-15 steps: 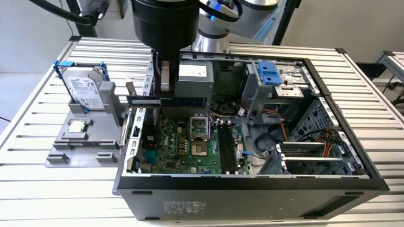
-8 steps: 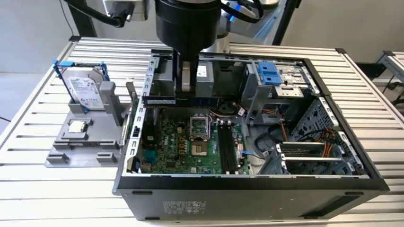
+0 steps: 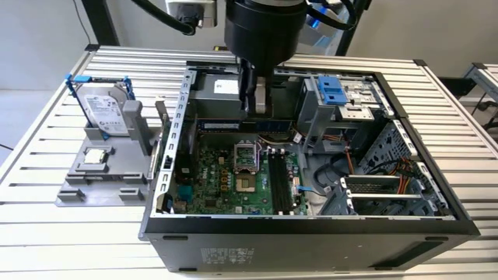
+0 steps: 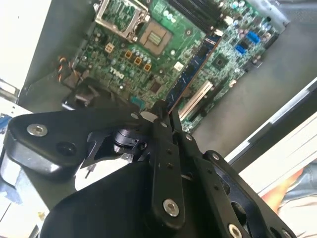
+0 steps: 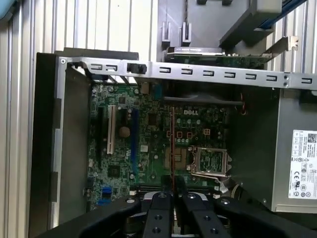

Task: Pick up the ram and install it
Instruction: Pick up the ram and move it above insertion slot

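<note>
the gripper [image 4: 166, 110] is clenched on the ram [image 4: 193, 69] above the board [image 4: 124, 64]. tilted, it could jam in the slots [image 3: 279, 175].

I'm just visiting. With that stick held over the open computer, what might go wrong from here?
1. The gripper clamps the ram only at its middle, so the stick might tilt or slip onto the motherboard.
2. The ram seems to lie crosswise to the memory slots; pushed down misaligned, it could bend.
3. The open processor socket sits close by and could get knocked.
</note>
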Tool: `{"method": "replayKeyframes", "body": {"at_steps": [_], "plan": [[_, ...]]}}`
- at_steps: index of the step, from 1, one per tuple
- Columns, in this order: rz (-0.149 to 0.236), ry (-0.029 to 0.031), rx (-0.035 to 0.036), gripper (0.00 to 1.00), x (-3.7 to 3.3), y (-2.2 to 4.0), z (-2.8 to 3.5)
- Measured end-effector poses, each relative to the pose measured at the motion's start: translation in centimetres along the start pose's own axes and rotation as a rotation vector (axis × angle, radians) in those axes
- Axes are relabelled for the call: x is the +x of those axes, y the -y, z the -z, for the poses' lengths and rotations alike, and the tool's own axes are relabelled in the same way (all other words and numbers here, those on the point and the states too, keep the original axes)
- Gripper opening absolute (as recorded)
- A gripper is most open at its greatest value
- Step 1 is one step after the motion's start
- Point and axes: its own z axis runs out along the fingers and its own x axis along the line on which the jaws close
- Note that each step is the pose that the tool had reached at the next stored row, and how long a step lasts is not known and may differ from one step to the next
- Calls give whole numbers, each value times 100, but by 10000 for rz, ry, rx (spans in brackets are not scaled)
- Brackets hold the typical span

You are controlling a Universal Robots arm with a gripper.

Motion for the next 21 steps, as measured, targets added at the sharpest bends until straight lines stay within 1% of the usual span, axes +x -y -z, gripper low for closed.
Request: {"method": "replayKeyframes", "body": {"at_steps": [6, 12, 16, 18, 21], "plan": [[0, 0, -3, 0, 4, 190, 8], [-1, 0, -4, 0, 8, 360, 16], [-6, -1, -8, 0, 12, 492, 22], [-39, 1, -7, 0, 13, 534, 24], [-225, 11, -2, 0, 12, 553, 23]]}}
